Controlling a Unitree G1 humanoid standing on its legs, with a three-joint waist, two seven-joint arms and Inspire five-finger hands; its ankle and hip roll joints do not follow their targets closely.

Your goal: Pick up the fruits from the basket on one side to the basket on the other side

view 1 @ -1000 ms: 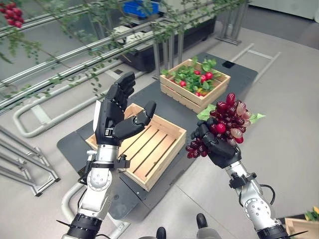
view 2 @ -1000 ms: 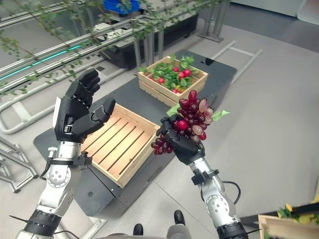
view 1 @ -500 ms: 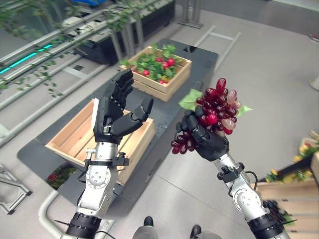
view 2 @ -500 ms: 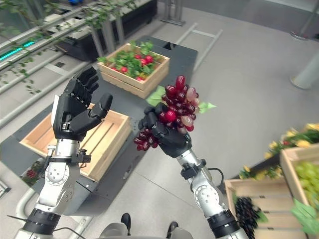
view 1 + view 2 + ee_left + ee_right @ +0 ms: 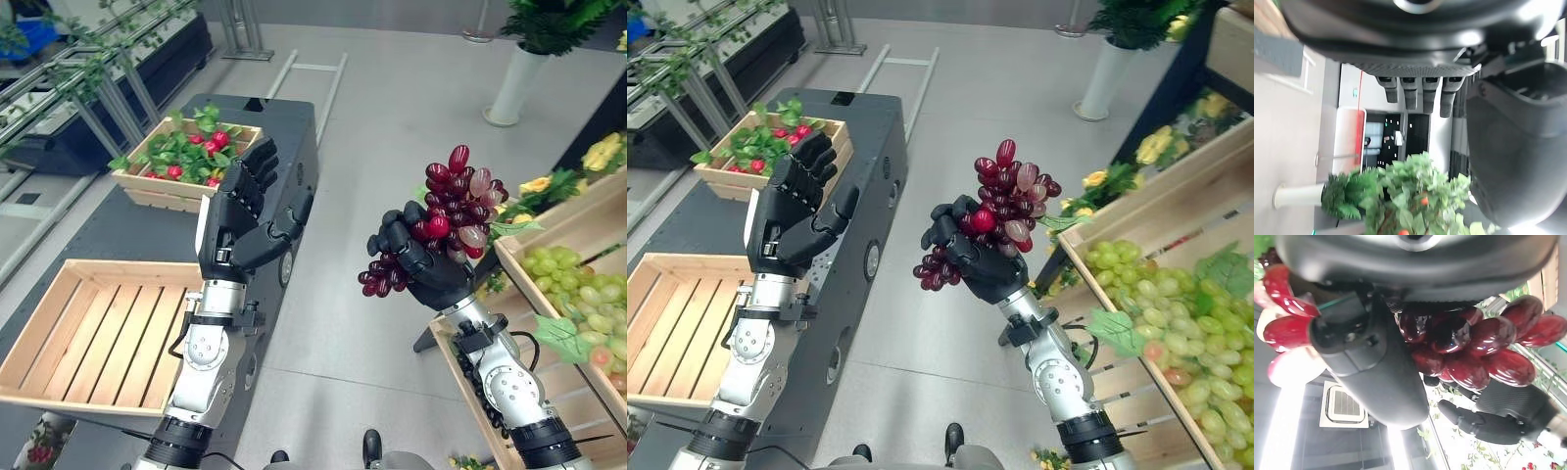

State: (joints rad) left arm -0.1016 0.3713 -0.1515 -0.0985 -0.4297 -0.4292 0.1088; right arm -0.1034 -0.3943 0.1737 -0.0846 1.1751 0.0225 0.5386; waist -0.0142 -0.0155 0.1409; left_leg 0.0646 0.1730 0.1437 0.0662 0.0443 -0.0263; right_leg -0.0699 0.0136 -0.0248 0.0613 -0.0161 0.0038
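The right robot hand (image 5: pixel 431 276) is curled round one bunch of red grapes (image 5: pixel 446 211). The left robot hand (image 5: pixel 240 220) is raised with fingers spread, holding nothing, with two wooden crates beyond it: one empty (image 5: pixel 93 328), one with red fruit (image 5: pixel 186 157).

- The right hand (image 5: pixel 423 269) covers the middle of the grape bunch (image 5: pixel 453 206).
- The empty crate (image 5: pixel 93 333) runs past the picture's left edge.
- The crate of green grapes (image 5: pixel 1176 323) is cut off at the right.
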